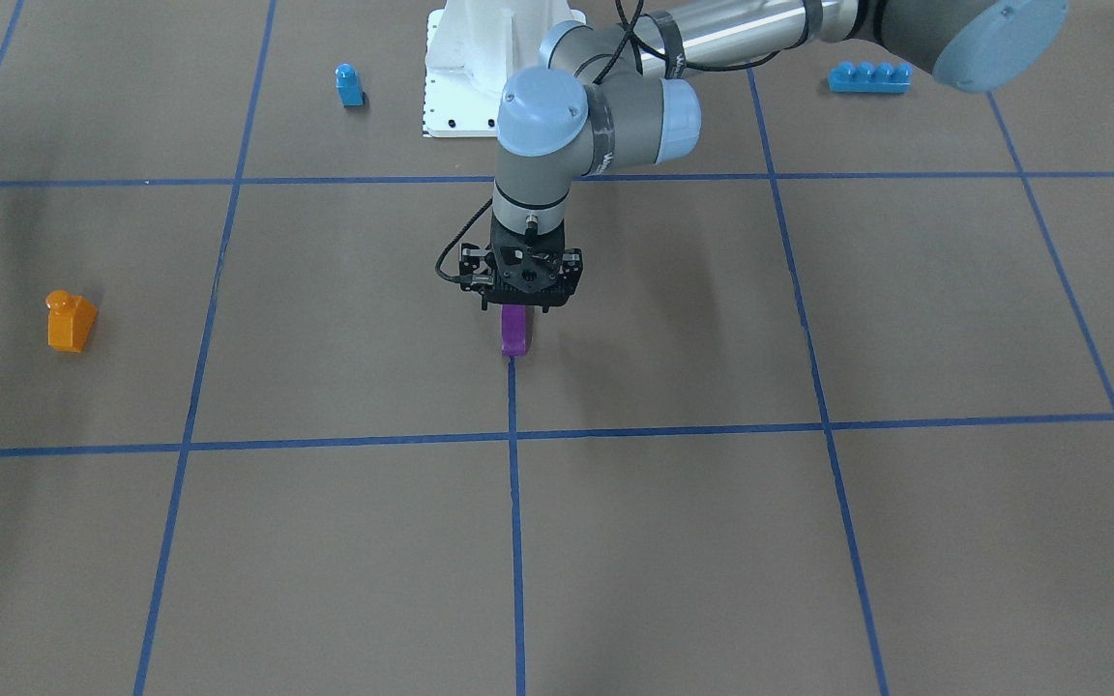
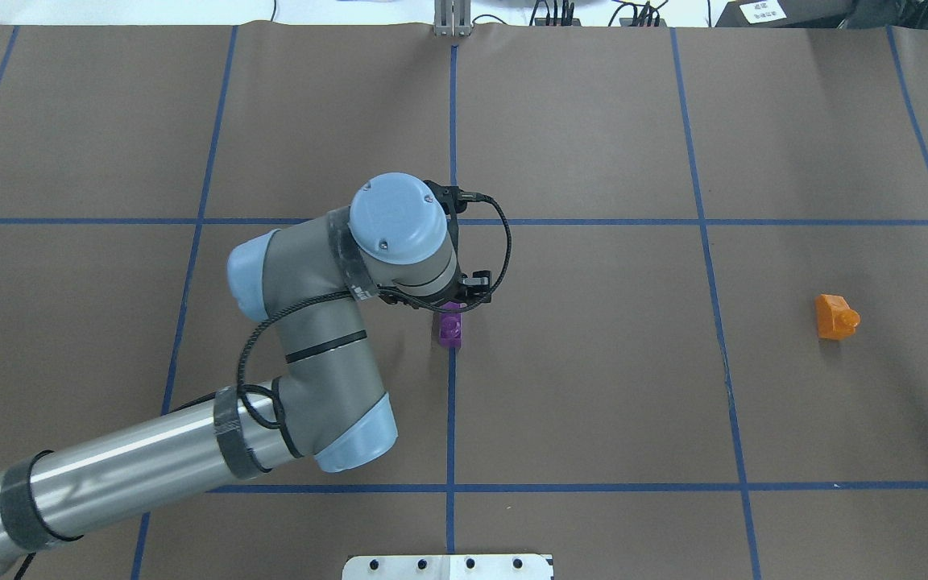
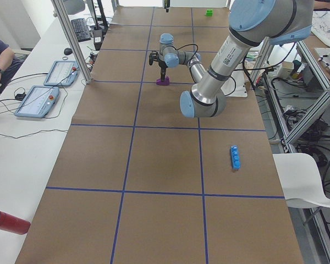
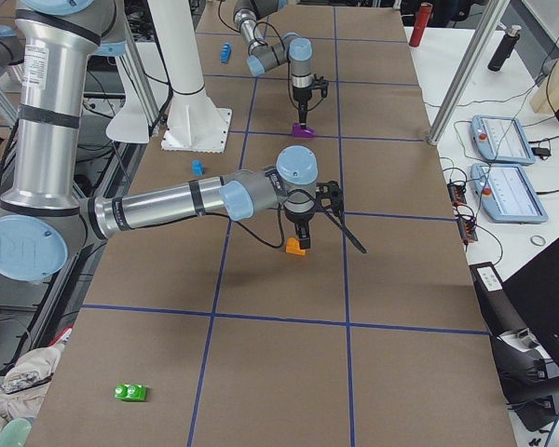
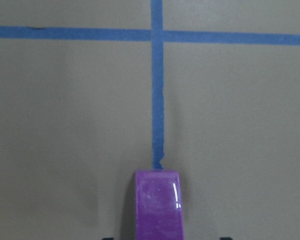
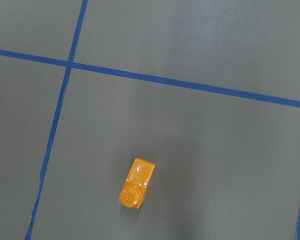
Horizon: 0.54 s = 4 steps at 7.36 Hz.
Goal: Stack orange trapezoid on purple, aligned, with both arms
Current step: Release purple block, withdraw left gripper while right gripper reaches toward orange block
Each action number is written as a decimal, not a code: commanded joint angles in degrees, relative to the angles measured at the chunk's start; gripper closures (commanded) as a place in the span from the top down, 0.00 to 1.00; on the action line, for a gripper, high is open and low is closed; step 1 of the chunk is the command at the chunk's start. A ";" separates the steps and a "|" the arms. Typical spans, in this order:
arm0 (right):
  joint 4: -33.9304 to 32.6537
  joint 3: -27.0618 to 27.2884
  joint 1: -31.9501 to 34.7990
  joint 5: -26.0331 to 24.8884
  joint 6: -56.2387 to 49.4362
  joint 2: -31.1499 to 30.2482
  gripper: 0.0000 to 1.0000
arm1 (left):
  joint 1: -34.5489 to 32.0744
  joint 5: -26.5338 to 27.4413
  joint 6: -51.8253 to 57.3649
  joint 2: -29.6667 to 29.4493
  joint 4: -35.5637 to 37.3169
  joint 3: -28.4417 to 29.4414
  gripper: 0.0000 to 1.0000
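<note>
Across the table in the front-facing view, my left gripper [image 1: 518,307] is hanging straight down over the purple [image 1: 514,333]. The purple is sitting on the table [image 1: 808,541], right at the end of a blue tape line [image 1: 515,406]. The orange trapezoid [image 1: 70,322] is lying well apart from it, way off on my right side.

Overhead, my own wrist [image 2: 398,217] is hiding the fingers, and the purple is poking out just beside it.

Left wrist view: I'm seeing dark fingertips [image 5: 111,238] either side of the purple with gaps showing. So those jaws are looking apart, not clamping yet.

In the right-end view my right gripper [image 4: 300,233] is hovering high up and off to one side of the orange trapezoid. Can't tell whether its jaws are apart or together.

Right wrist view: the orange trapezoid is lying stud-up, skewed to the tape. I'm thinking square up to that skew first, centre on the flat sides, then close.
</note>
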 commanded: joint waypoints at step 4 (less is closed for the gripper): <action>4.23 4.42 -15.56 -14.38 23.93 -0.51 0.99 | -15.57 -12.93 29.68 29.36 22.18 -40.04 1.00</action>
